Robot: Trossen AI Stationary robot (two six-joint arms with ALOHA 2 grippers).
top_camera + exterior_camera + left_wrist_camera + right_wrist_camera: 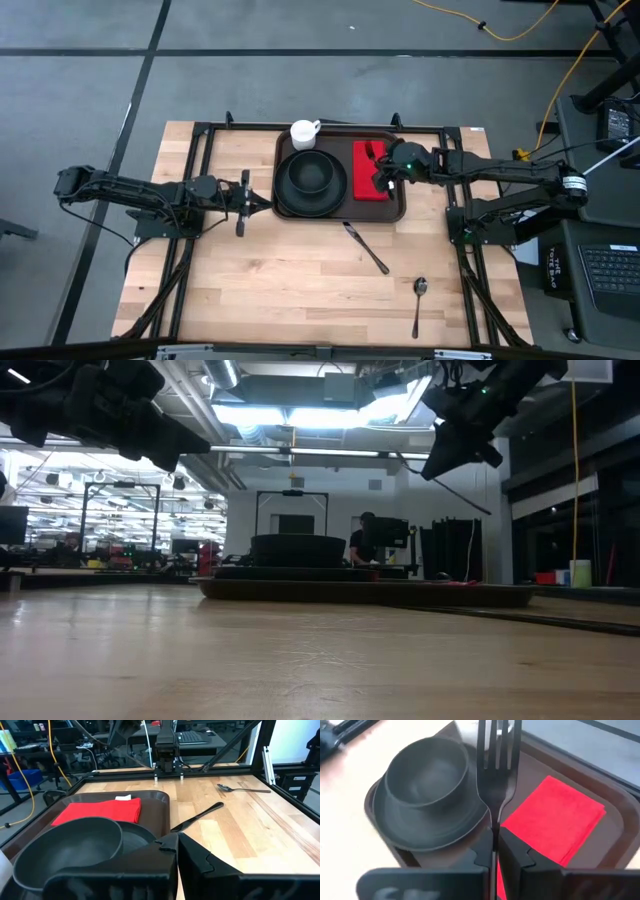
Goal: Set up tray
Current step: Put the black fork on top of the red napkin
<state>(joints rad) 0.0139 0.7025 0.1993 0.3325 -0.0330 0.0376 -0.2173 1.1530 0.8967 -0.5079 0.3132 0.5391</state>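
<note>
With the right tool [496,851] clamped on the black fork [496,775] above the red napkin [368,171], lower it flat onto that napkin in the tray [398,208] (far-edge centre of the tabletop [300,280]), releasing only once settled; the left tool [246,203] waits pressed together beside the tray.

Wooden counter [260,280], light and stripy. Round black plate [312,207] with a black bowl [310,172] sitting in it. Red napkin [362,186] folded flat, just beside the plate. White mug [303,133] near the plate's far edge. Black fork [495,765] up off the counter, prongs pointing away. Black knife [366,248] and spoon [419,300] lying apart on the bare wood. Yellow cable [560,90] on the floor (laptop [610,270] close by).
</note>
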